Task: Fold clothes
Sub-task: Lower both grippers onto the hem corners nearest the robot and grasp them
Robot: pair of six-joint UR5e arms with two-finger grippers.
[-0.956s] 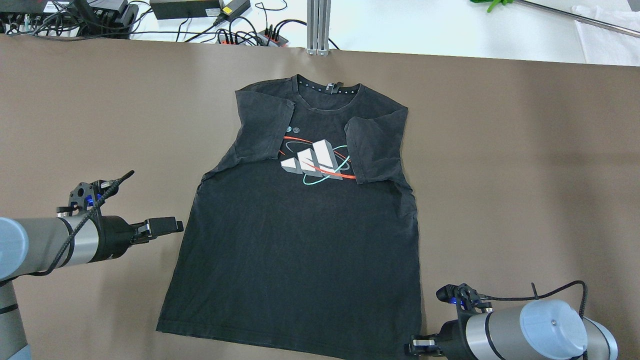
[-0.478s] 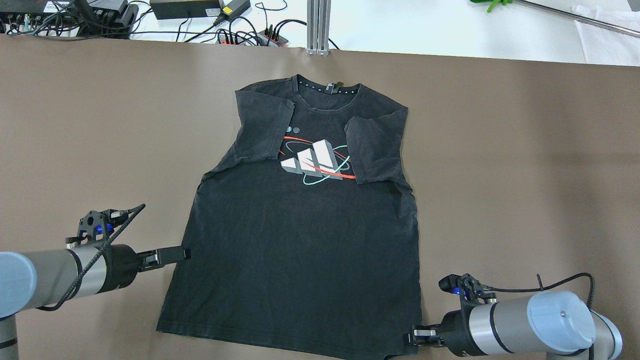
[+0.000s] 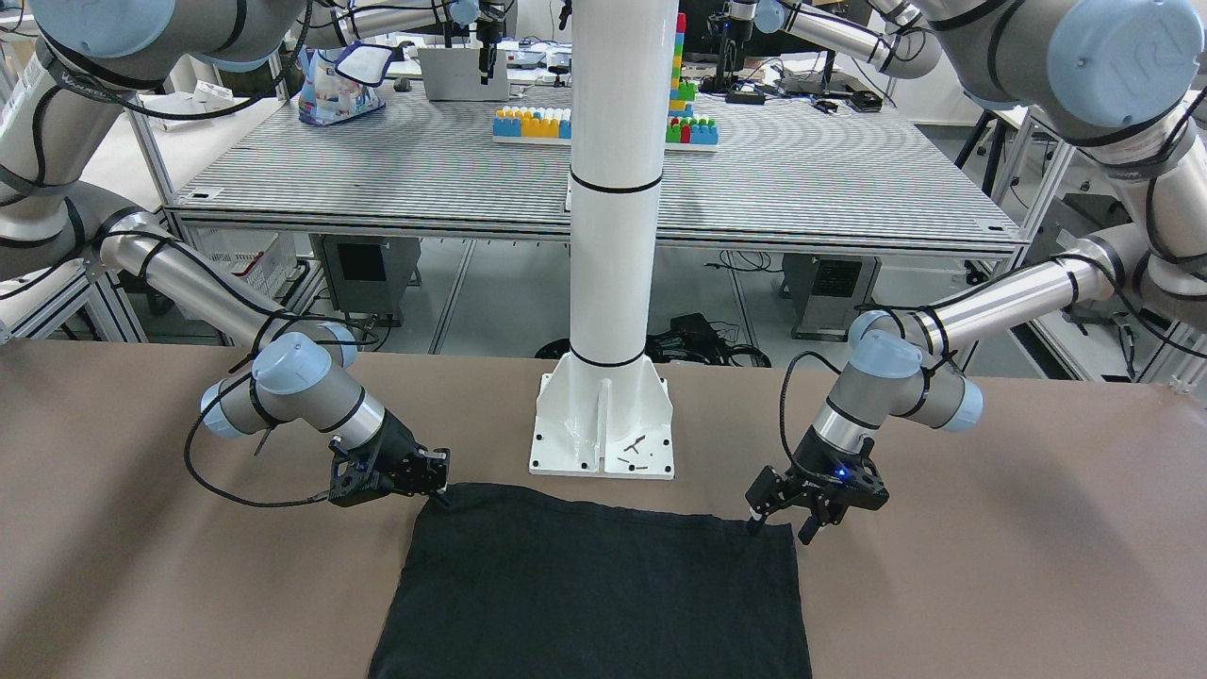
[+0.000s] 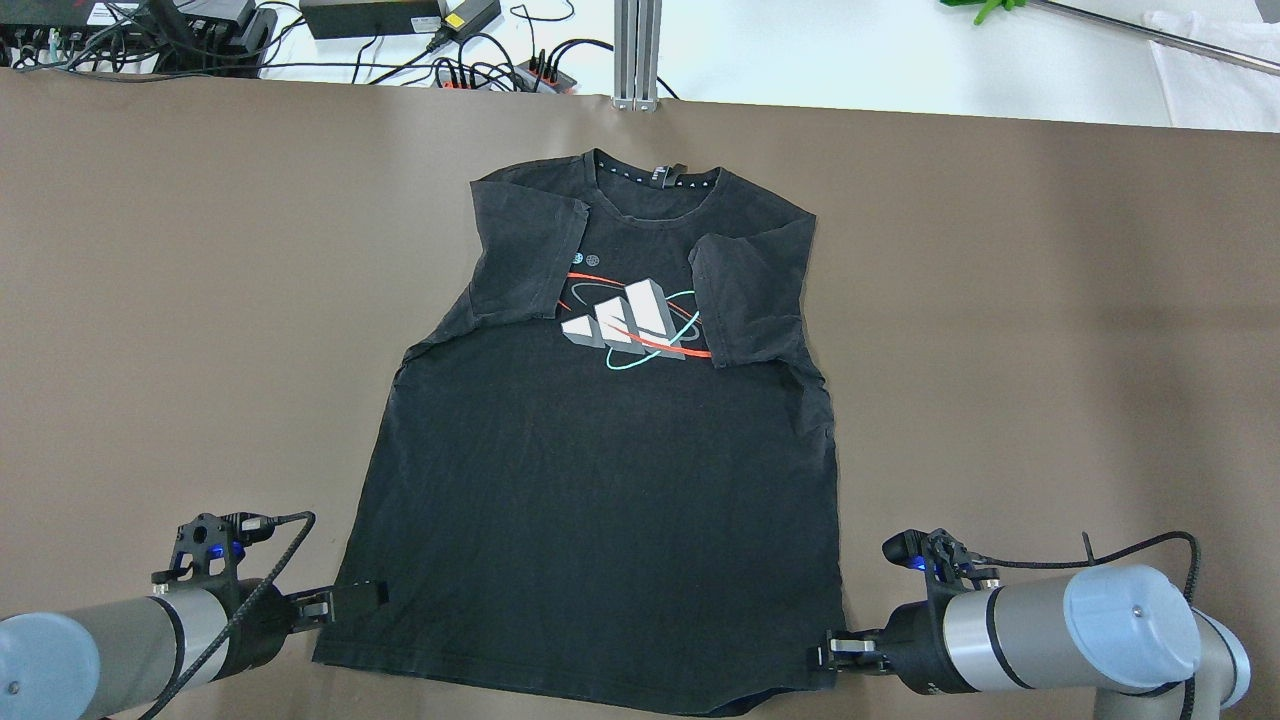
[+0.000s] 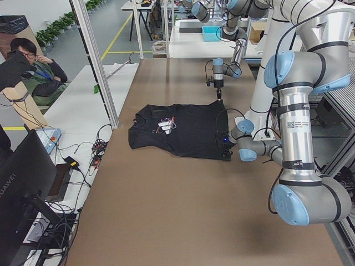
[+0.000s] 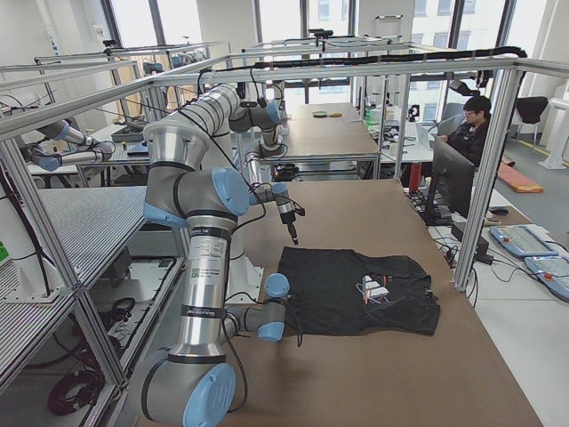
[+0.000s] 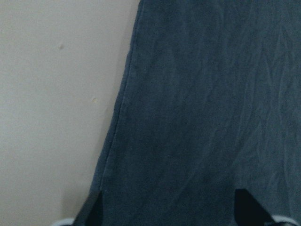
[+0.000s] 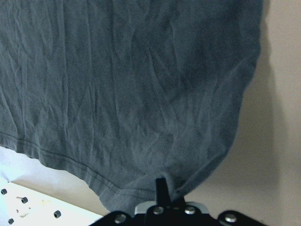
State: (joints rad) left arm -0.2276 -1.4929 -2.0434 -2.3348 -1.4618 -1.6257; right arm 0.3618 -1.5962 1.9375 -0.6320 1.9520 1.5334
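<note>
The work surface is a brown-covered bench (image 4: 150, 250), with the robot's white pedestal (image 3: 603, 424) bolted at its near edge and power strips and cables (image 4: 480, 70) on the white surface beyond its far edge. A black T-shirt (image 4: 600, 500) lies flat at the middle of the bench, front up. Its collar (image 4: 655, 180) points away from the robot and its hem lies nearest the pedestal. Both sleeves (image 4: 525, 260) are folded inward over the chest, partly covering the white, red and teal print (image 4: 630, 325). The left claw (image 4: 365, 597) is low at the hem corner on the robot's left side and is released. In the left wrist view its two fingertips (image 7: 94, 214) stand wide apart, one at the garment's side edge and the other over the fabric. The right claw (image 4: 822, 655) is at the opposite hem corner and is clenched on the T-shirt. In the right wrist view the fabric puckers into a pinch at the fingers. One second earlier the left claw was beside the garment's side edge about halfway along the body. Half a second earlier it was nearer the hem, and it now stands at the hem corner. The right claw has stayed at its corner with only a small shift away from the robot. The T-shirt's hem there has been lifted and drawn with it, and its folded sleeves are unchanged.
</note>
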